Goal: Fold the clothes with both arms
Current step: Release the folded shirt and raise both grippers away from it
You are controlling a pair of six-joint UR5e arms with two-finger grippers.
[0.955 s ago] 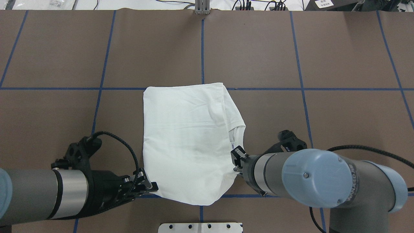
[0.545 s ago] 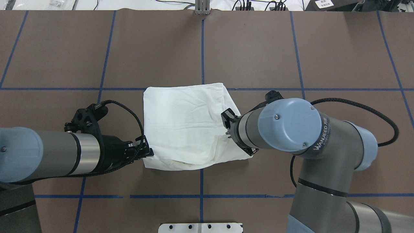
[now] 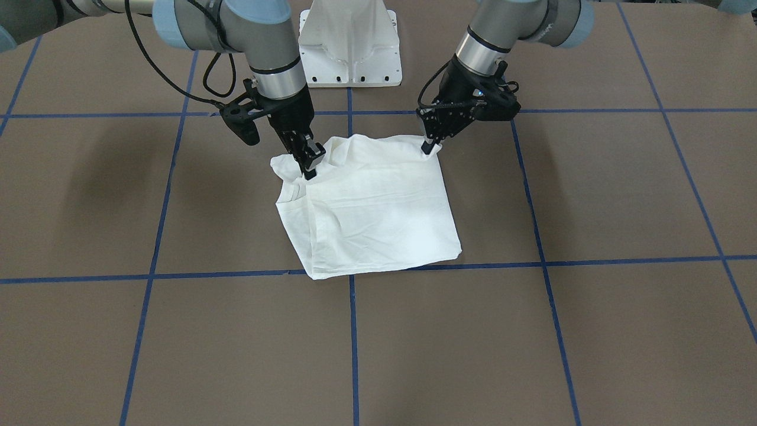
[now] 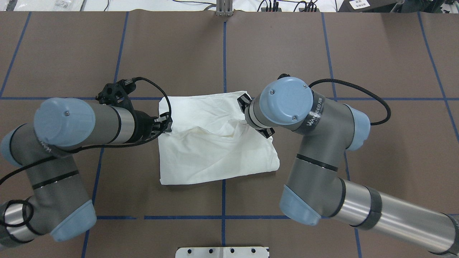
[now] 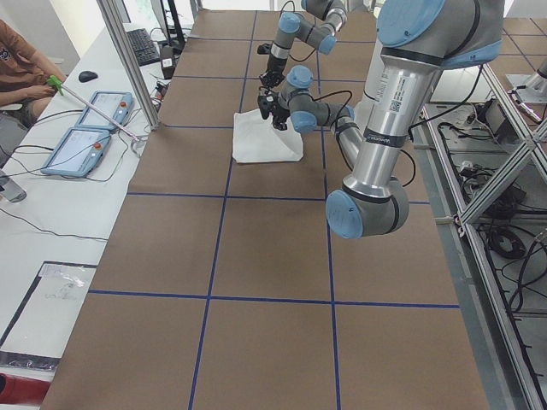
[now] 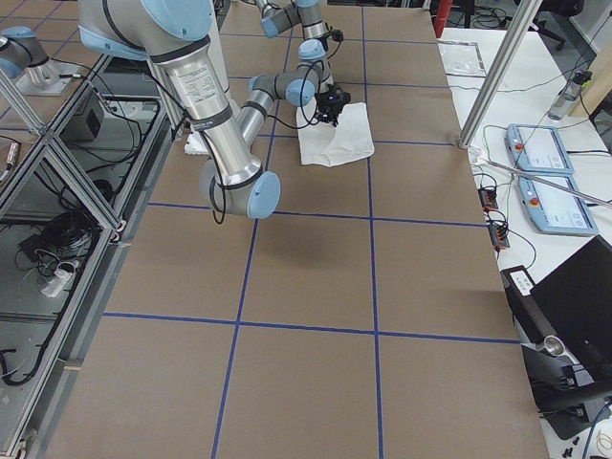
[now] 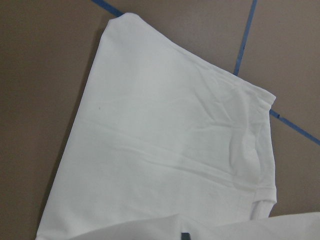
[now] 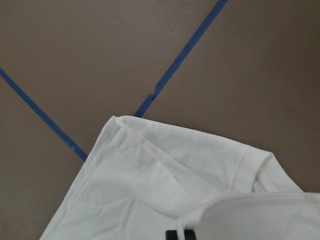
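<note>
Starting at the left: pinching one raised corner of the T-shirt (image 4: 215, 157) in the pressed-together jaws of the left gripper (image 4: 166, 125), low over the cloth's left border. Between the two grippers, finding the garment in the middle of the worktop (image 4: 64, 53), astride the centre blue tape line (image 4: 225, 53), doubled over, with a loose ridge of lifted cloth strung left to right from one pair of jaws to the other. At the right, clamping the other end of that ridge in the right gripper (image 3: 308, 170), jaws closed on bunched fabric. Judging from this, hinging on one relation: the shirt's far edge just ahead of both pairs of jaws, away from the robot, roughly parallel to the held ridge and about equally near to each. Plenty of bare brown surface beyond and to either side; worth keeping the two ends level so as to land edge on edge
</note>
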